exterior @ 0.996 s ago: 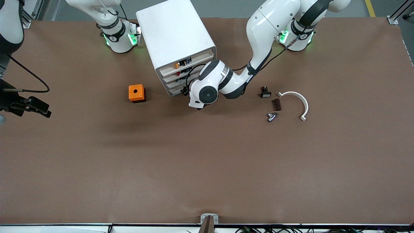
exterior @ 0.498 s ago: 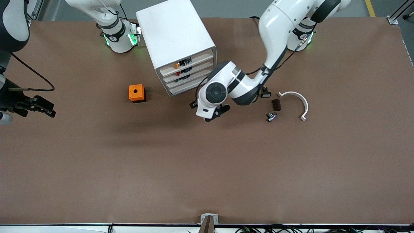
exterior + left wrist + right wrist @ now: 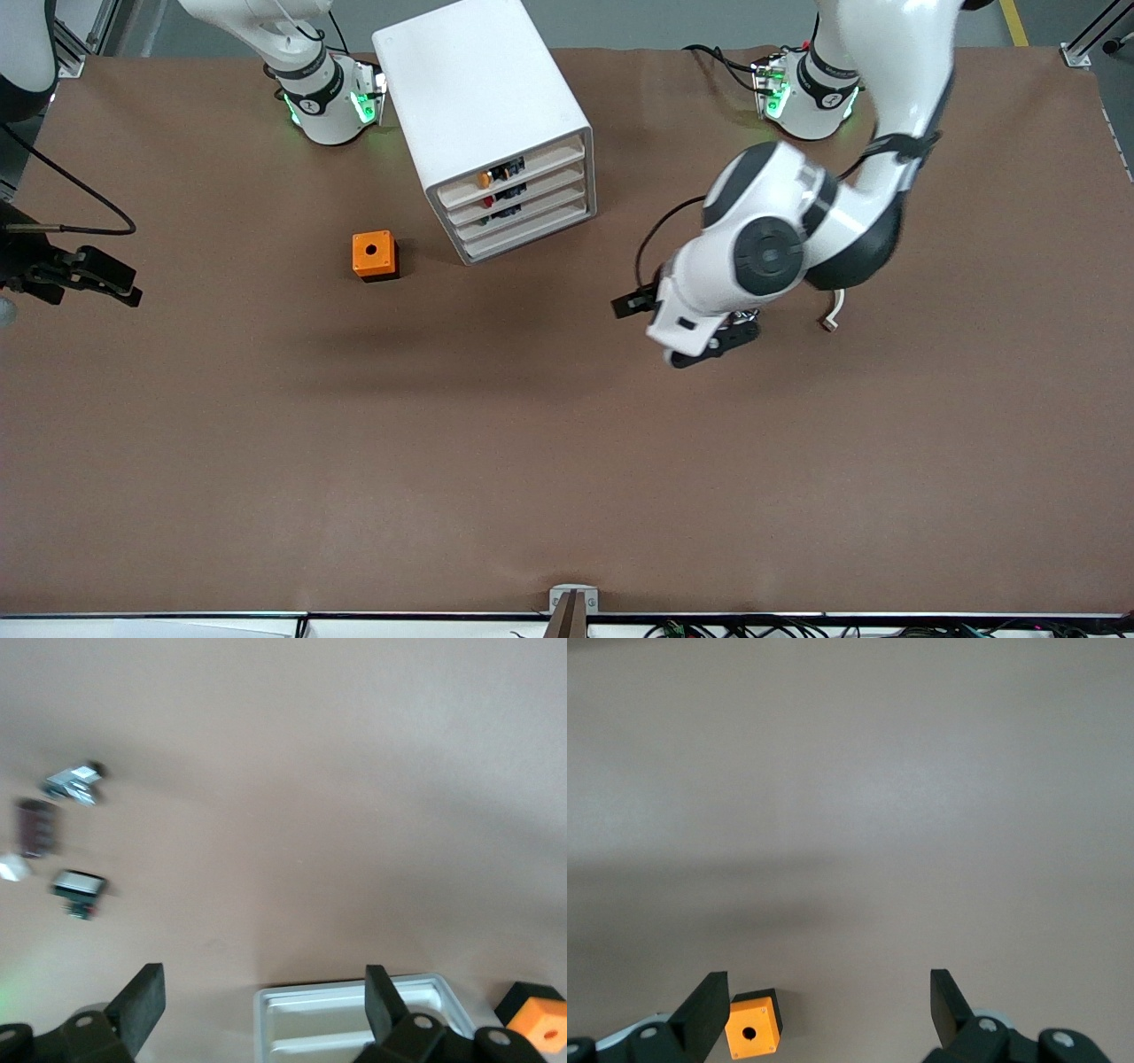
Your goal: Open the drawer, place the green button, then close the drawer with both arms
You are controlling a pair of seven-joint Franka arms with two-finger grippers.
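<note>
Two open grippers hang over the brown table [image 3: 567, 461], and neither holds anything. The left gripper [image 3: 673, 324] is above the small parts at the left arm's end. Its fingers [image 3: 142, 1001] stand wide apart with part of the cabinet front showing between them. The left arm covers most of these parts in the front view, where only the tip of a white curved piece [image 3: 831, 320] shows. The left wrist view shows a metal piece [image 3: 75, 783], a brown block [image 3: 37, 826] and a black button with a white cap [image 3: 78, 885] lying close together.

The right gripper [image 3: 120, 289] waits over the edge of the table at the right arm's end, its fingers [image 3: 709, 1003] also wide apart. An orange cube [image 3: 374, 255] with a round hole stands beside the cabinet [image 3: 474, 84], toward the right arm's end.

The drawer [image 3: 532, 209] is the third from the top and sits pushed in, level with the other three. Its long axis runs along the cabinet front, and this front points toward the front camera and partly toward the left arm's end. Small dark parts show at the drawer fronts, but I cannot tell if the green button is one of them.

One second ago the left gripper was at the cabinet front, by the lower drawers. It has now swung away toward the left arm's end. The right gripper has hardly moved.
</note>
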